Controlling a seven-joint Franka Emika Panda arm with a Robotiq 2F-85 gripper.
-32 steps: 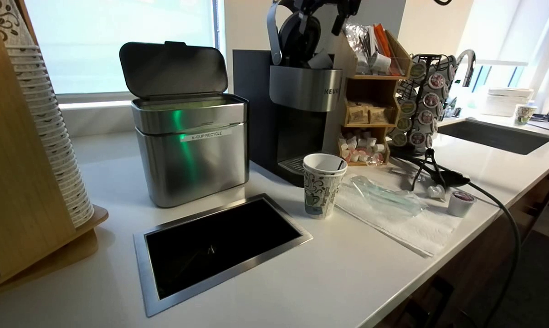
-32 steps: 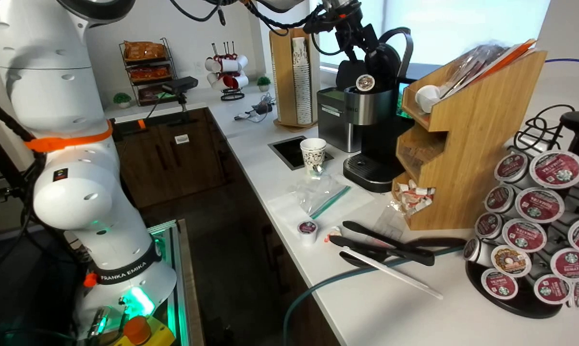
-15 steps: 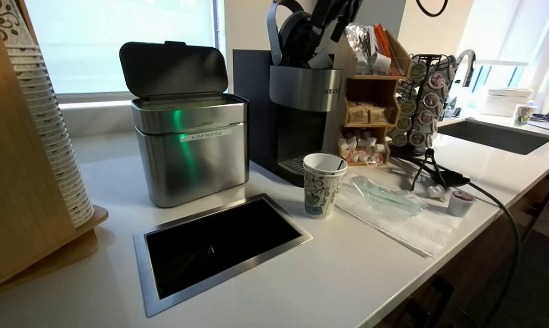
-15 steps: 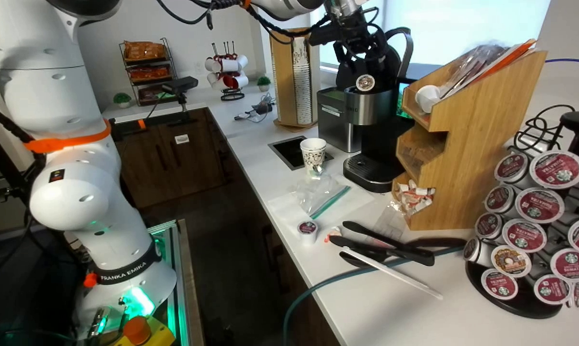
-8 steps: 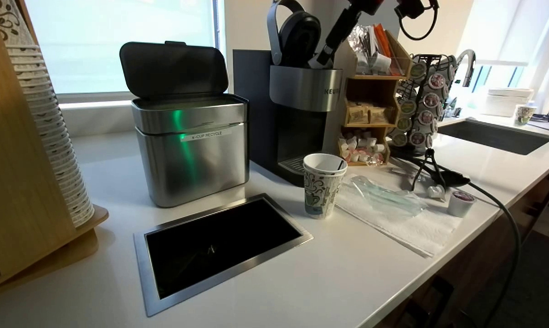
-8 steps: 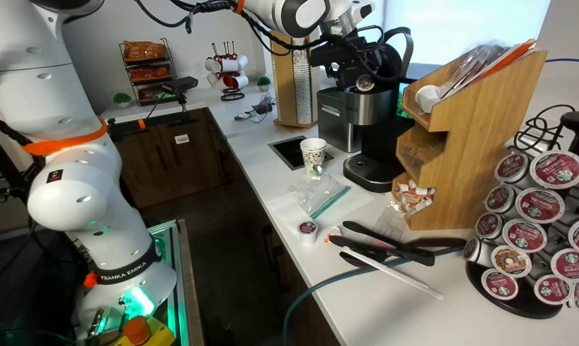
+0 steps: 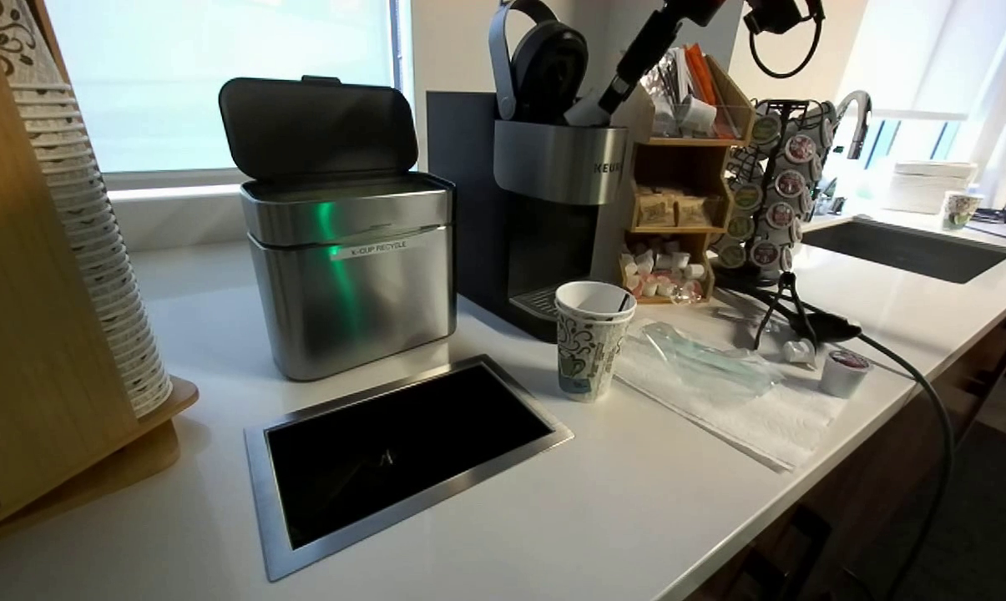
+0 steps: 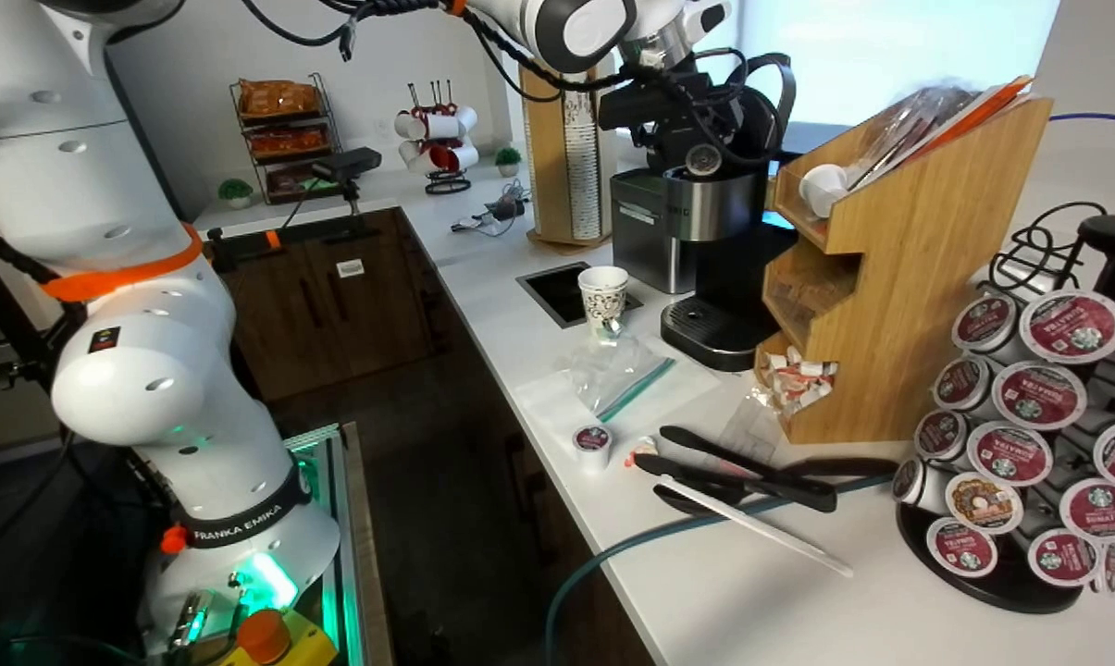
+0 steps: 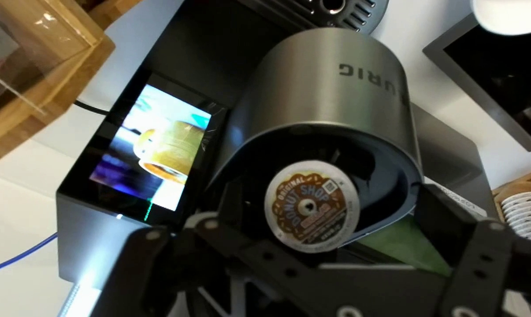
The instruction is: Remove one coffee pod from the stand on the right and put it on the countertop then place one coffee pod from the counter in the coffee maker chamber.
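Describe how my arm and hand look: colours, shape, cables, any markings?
The arm is white with smooth, rounded segments, an orange strap around it and, low down, a black band lettered FRANKA EMIKA. A bundled black cable runs along its upper part. The hand is black, with linked bars and pale, round bolt heads.

Break-room kitchen: coffee maker [image 7: 561, 163], pod stand [image 8: 1010, 581], stacked paper cups [image 7: 93, 250], K-CUP RECYCLE bin [image 7: 361, 300], sink [image 7: 912, 250]
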